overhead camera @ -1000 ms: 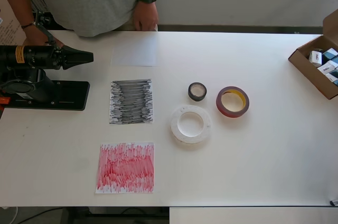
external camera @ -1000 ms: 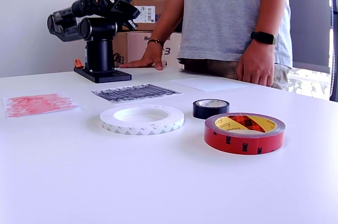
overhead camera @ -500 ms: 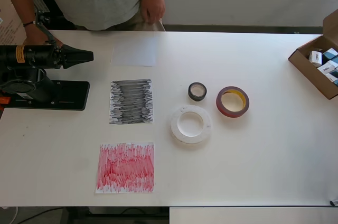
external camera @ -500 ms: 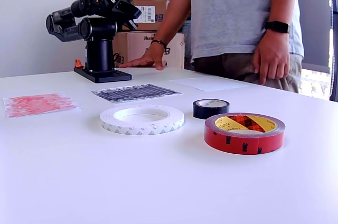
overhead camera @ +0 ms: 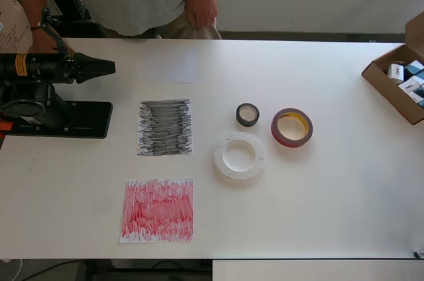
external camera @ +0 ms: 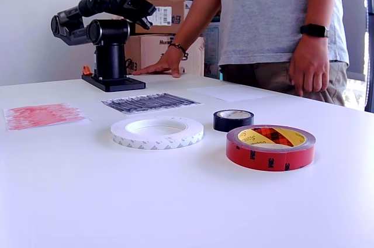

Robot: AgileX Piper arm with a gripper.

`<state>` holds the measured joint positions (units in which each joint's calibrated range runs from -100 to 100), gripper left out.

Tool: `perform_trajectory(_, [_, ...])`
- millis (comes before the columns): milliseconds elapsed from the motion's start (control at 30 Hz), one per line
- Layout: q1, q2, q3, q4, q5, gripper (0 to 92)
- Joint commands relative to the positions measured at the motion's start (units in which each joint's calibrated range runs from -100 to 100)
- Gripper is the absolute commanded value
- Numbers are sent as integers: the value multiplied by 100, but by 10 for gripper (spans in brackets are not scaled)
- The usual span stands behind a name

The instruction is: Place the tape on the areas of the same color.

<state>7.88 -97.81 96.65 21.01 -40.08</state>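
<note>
From my seat I see the gripper [overhead camera: 106,67] raised over the tabletop [overhead camera: 331,215] near its far left corner in the overhead view, carrying nothing; I cannot tell for sure whether its jaws are open or shut. All three rolls lie flat around the middle of the tabletop, close together and none on a sheet: the small black tape roll [overhead camera: 248,114], the dark-red tape roll [overhead camera: 291,128] just beside it toward the right edge, and the large white tape roll [overhead camera: 239,156] nearer the front edge. The black-scribbled sheet [overhead camera: 165,127] lies left of them, the red-scribbled sheet [overhead camera: 158,210] by the front edge, and the plain white sheet [external camera: 225,92] faintly shows near the far edge. A person [external camera: 274,20] stands at the far edge, and an open cardboard box [overhead camera: 401,82] sits at the right edge.
</note>
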Motion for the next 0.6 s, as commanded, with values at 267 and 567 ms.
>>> perform_trajectory(267, [-100,2448,-2355,-26,317,6])
perform_trajectory(567, [-423,5142,-5072,-26,1275,6])
